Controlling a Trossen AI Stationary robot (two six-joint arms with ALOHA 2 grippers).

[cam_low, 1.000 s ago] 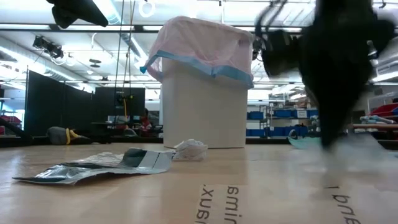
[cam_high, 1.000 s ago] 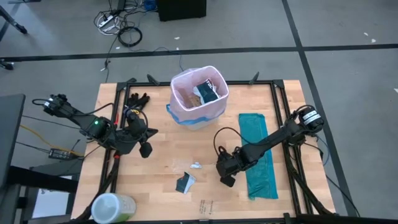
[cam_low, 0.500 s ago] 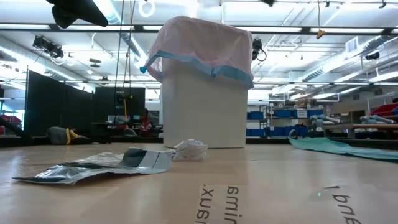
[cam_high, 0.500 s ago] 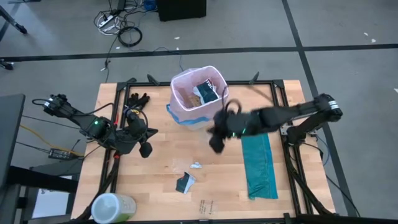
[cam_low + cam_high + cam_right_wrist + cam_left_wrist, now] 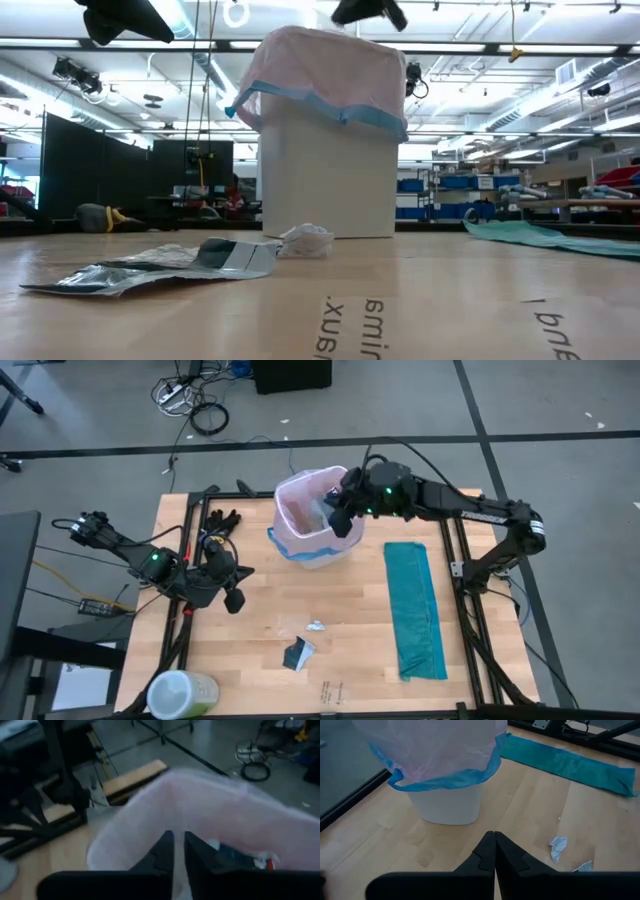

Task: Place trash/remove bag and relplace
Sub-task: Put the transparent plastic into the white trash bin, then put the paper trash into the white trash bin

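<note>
Wood counter point(image 5: 300, 600) w/ scraps point(image 5: 298, 652); right gripper point(image 5: 340, 512) over bag point(image 5: 300, 525), fingers slightly parted, letting go of clear plastic film; left gripper point(image 5: 235, 600) fingers closed, empty.

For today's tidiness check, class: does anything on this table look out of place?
Yes. Two scraps lie loose on the table, outside the bin: a crumpled white paper and a dark wrapper. A teal bag also lies flat, unused.

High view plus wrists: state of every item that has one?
White plastic bin: upright.
Translucent pink bin liner: fitted, holding scraps.
Teal-green plastic bag: flat on table.
Crumpled white paper scrap: on table.
Dark packet: on table.
Right gripper: above the bin, slightly open.
Left gripper: shut, empty.
</note>
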